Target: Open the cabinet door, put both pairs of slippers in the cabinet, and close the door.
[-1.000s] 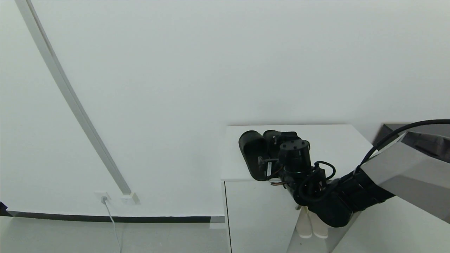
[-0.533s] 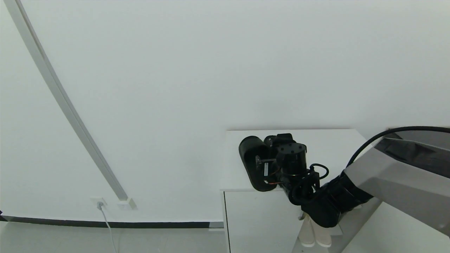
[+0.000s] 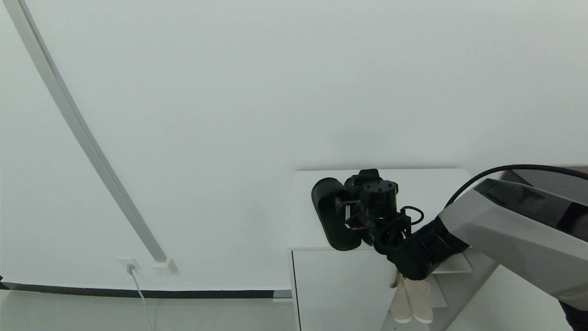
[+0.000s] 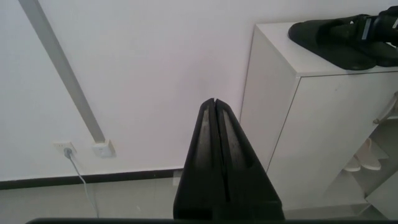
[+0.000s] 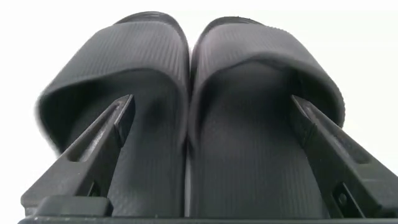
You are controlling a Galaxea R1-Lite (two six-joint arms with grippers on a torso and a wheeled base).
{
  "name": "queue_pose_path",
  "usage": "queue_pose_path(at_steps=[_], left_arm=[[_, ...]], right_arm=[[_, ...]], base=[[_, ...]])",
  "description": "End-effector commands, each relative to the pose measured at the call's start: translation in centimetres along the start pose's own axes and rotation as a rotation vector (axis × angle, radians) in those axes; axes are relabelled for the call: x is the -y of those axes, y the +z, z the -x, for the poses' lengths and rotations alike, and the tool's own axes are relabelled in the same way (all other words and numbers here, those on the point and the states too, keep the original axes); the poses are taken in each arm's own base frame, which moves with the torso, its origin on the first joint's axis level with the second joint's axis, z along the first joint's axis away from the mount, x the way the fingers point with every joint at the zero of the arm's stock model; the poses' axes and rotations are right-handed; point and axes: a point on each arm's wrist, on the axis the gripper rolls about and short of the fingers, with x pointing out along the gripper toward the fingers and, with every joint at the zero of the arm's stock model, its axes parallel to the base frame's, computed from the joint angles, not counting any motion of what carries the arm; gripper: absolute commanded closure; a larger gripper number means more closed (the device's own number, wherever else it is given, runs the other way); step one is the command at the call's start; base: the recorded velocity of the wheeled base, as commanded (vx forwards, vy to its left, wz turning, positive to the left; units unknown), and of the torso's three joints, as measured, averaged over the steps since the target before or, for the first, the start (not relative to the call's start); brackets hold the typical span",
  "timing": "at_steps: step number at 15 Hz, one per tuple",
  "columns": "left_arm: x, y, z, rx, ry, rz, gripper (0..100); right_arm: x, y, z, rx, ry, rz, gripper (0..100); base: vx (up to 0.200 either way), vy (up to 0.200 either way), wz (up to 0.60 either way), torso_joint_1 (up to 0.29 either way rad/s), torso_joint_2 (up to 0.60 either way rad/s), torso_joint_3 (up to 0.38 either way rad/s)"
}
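A white wall point(image 3: 229, 92) is shown behind the scene, with a dark skirting strip point(image 3: 138, 286) along its foot. A grey conduit point(image 3: 87, 138) is seen running slantwise down the wall. A white cabinet point(image 3: 432, 193) is set against the wall, at the right of the head view. The left part of its front is covered by a shut panel point(image 3: 340, 285); beside that panel the interior is exposed, and a shelf point(image 3: 452, 266) is visible within.

The right arm point(image 3: 505, 230) is extended over the cabinet top. There the pair of black slippers point(image 3: 330, 216) is laid side by side, soles down, with the heel ends at the front edge. The pair of white slippers point(image 3: 411, 301) is placed inside the cabinet, on a lower level, toes pointing inward.

The right gripper point(image 5: 211, 106) is held at the heel side of the black pair. Its fingers point(image 5: 106, 143) are spread wide, one over each footbed, with the tips at the mouths of the two straps and the inner strap walls between them. No contact can be confirmed.

The left gripper point(image 4: 215, 102) is held away from the cabinet, low before the wall. Its fingers are pressed flat together, with nothing between them.

A wall socket point(image 3: 131, 263) is mounted near the foot of the conduit, and a pale cable point(image 3: 147, 292) hangs from it.
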Motion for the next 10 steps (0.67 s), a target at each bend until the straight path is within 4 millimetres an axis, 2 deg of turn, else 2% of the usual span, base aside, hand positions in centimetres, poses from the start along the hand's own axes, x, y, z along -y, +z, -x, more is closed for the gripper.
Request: queue_pose_path(at_steps=[1, 8, 9, 10], left_arm=[[0.0, 0.0, 0.0, 0.0, 0.001, 0.001, 100], [0.0, 0.0, 0.0, 0.0, 0.001, 0.001, 100], [0.0, 0.0, 0.0, -0.001, 0.001, 0.001, 100], [0.0, 0.0, 0.0, -0.001, 0.001, 0.001, 100]], right_arm=[[-0.3, 0.2, -1.5, -0.006, -0.002, 0.004, 0], [-0.3, 0.1, -3.4, -0.026, 0.007, 0.009, 0], [-0.3, -0.1, -3.6, -0.028, 0.011, 0.01, 100], [-0.2, -0.1, -3.8, -0.028, 0.008, 0.009, 100]], base=[[0.0, 0.0, 0.0, 0.0, 0.0, 0.0], [0.0, 0.0, 0.0, 0.0, 0.0, 0.0], [0.0, 0.0, 0.0, 0.0, 0.0, 0.0], [0.0, 0.0, 0.0, 0.0, 0.0, 0.0]])
